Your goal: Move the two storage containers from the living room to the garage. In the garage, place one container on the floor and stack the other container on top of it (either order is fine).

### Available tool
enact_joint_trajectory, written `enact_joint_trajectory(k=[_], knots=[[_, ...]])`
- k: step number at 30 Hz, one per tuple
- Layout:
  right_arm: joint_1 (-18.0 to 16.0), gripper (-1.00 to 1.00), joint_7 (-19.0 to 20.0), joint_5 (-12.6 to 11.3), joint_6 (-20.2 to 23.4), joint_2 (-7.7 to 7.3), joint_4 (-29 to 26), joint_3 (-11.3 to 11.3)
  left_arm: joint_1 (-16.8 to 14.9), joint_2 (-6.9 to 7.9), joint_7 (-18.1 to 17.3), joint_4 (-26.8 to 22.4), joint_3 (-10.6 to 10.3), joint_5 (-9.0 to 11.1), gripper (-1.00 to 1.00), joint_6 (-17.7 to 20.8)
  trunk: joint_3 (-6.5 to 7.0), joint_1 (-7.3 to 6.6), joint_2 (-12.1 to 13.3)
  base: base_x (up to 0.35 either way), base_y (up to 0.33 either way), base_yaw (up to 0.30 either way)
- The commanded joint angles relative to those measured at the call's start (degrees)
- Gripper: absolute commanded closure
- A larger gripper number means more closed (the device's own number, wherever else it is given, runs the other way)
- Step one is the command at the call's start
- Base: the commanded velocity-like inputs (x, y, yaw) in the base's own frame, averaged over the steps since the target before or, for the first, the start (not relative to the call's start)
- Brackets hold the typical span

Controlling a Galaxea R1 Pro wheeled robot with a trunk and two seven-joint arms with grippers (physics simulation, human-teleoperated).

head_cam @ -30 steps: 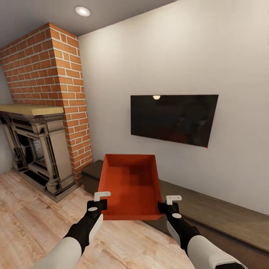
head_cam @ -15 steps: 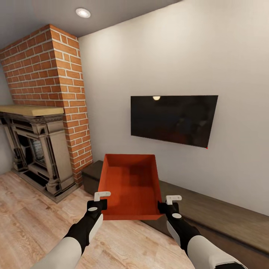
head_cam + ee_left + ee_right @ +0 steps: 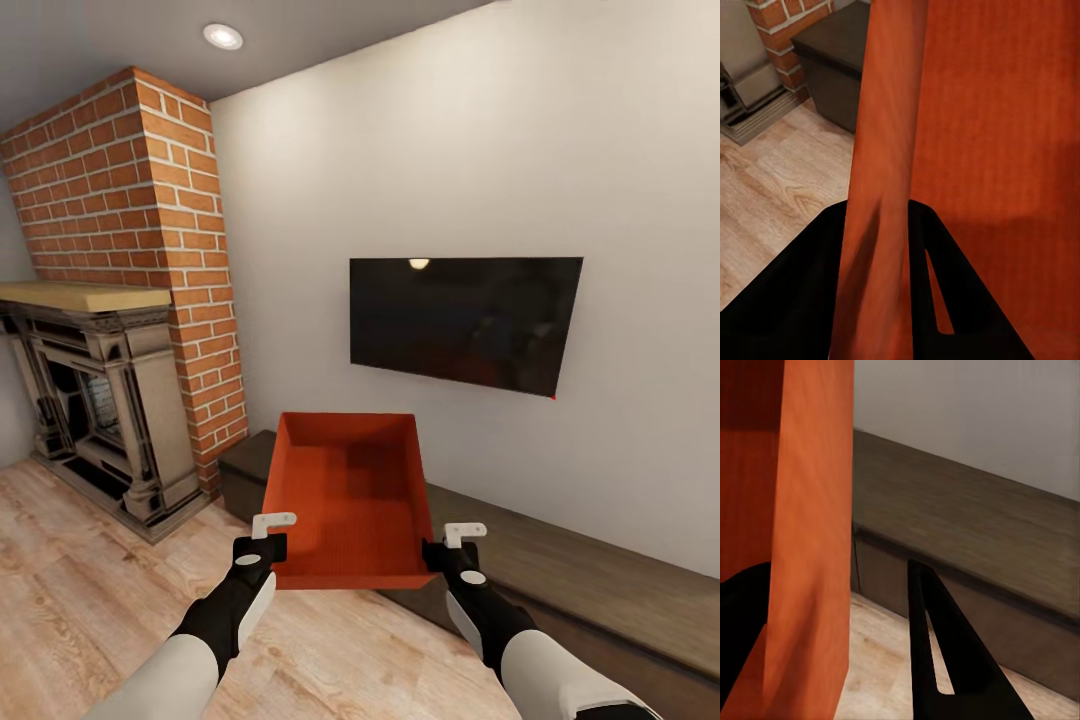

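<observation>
I hold one orange-red storage container (image 3: 348, 490) in front of me, lifted above the low dark TV bench (image 3: 560, 560) in the living room. My left gripper (image 3: 268, 545) is shut on its left wall near the front corner, and my right gripper (image 3: 440, 550) is open around its right wall. The left wrist view shows black fingers (image 3: 945, 300) on either side of the container wall (image 3: 881, 187). Through the right wrist camera the same kind of wall (image 3: 810, 532) sits between two black fingers (image 3: 937, 652). The container is empty.
A black TV (image 3: 465, 320) hangs on the white wall ahead. A brick chimney (image 3: 140, 200) and a dark fireplace (image 3: 95, 400) with a wooden mantel stand at the left. Light wood plank floor (image 3: 70, 600) stretches to the left and below me.
</observation>
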Motion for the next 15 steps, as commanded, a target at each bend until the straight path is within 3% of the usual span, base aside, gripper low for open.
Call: enact_joint_trajectory(k=[1, 15], knots=[[-0.05, 1.0, -0.55, 0.04, -0.06, -0.01, 0.09, 0.16, -0.03, 0.08, 0.73, -0.2, -0.17, -0.49, 1.0, 0.46, -0.08, 0.01, -0.07, 0.0, 0.0, 0.138], [-0.05, 1.0, -0.62, 0.04, 0.0, 0.01, 0.09, 0.16, -0.02, 0.08, 0.73, -0.2, -0.17, -0.46, 1.0, 0.46, 0.26, 0.01, -0.07, 0.0, 0.0, 0.264]])
